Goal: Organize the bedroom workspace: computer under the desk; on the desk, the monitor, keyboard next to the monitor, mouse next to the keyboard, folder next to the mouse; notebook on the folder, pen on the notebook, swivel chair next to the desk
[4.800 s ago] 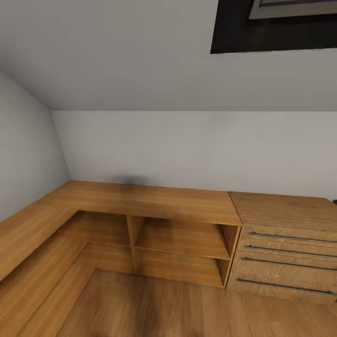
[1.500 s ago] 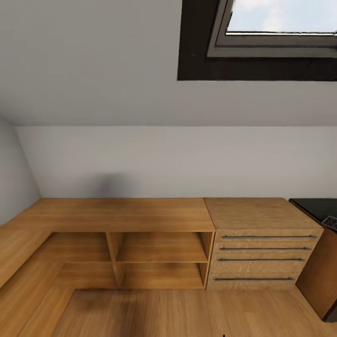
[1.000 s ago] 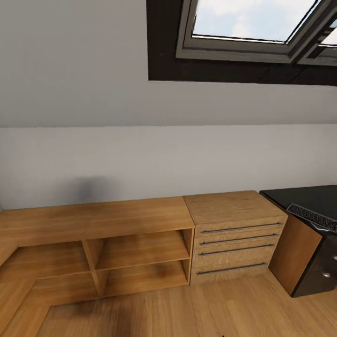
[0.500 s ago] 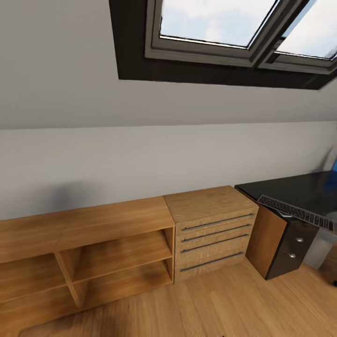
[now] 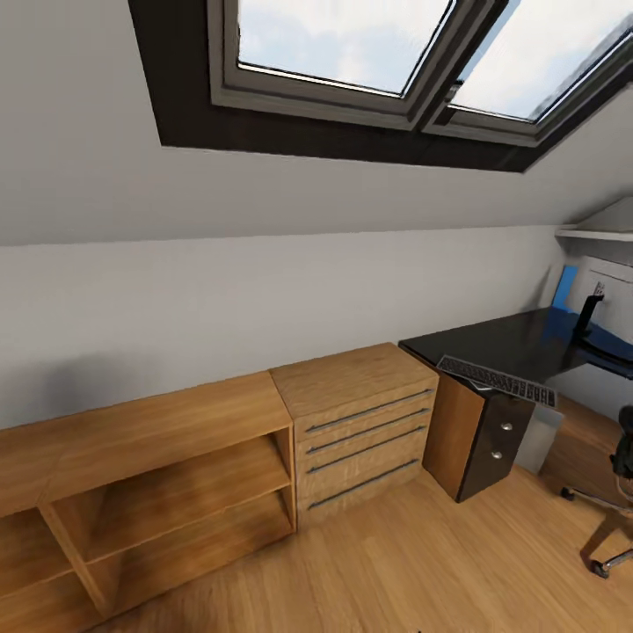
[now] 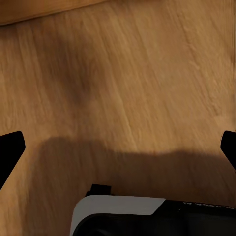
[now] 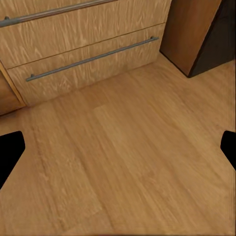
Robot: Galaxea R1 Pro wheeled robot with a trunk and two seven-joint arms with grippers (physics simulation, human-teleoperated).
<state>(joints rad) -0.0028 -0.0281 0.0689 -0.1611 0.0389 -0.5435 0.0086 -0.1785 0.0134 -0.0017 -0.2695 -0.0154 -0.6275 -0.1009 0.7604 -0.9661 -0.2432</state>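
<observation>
Attic bedroom: glossy black desk [image 5: 519, 345] bears slim keyboard [image 5: 498, 378].

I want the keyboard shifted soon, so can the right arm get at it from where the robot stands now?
Probably not yet. The keyboard lies on the desk across the room, with open wood floor between. The right gripper hangs open over the floor by the drawer chest; the robot likely must drive closer.

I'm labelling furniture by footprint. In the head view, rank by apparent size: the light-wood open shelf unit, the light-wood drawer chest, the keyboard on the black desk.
1. Light-wood open shelf unit, partly cropped and nearest the camera.
2. Light-wood drawer chest.
3. Slim black-keyed keyboard, clearly smallest, though farther away.
</observation>
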